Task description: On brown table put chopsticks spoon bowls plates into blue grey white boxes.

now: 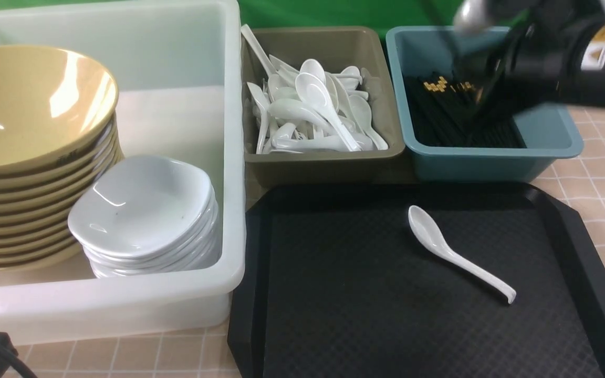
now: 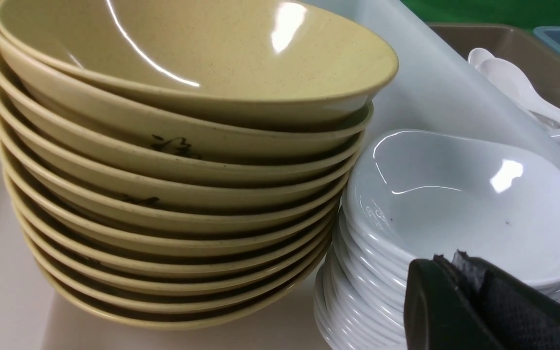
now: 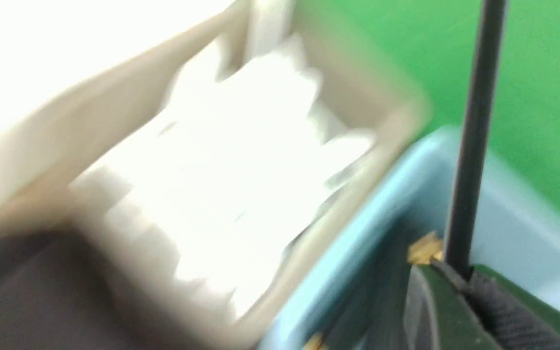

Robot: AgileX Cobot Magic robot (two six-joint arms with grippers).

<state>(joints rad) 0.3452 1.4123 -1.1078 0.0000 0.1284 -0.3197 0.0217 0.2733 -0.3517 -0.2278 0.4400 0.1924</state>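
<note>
Spoon point(image 1: 457, 252) lies alone on the black tray point(image 1: 334, 315) in the front view. More spoons point(image 1: 313, 113) fill the grey box point(image 1: 323, 163), chopsticks point(image 1: 455, 115) the blue box point(image 1: 491, 165), bowls point(image 1: 29, 157) and plates point(image 1: 145, 220) the white box point(image 1: 124, 310). My right arm point(image 1: 570, 58) blurs above the blue box.

Left wrist view: my left gripper point(image 2: 447, 262), fingers pressed together and empty, sits beside the plates.

Right wrist view: my right gripper point(image 3: 447, 270) pinches one chopstick point(image 3: 474, 146) over the blue box.
</note>
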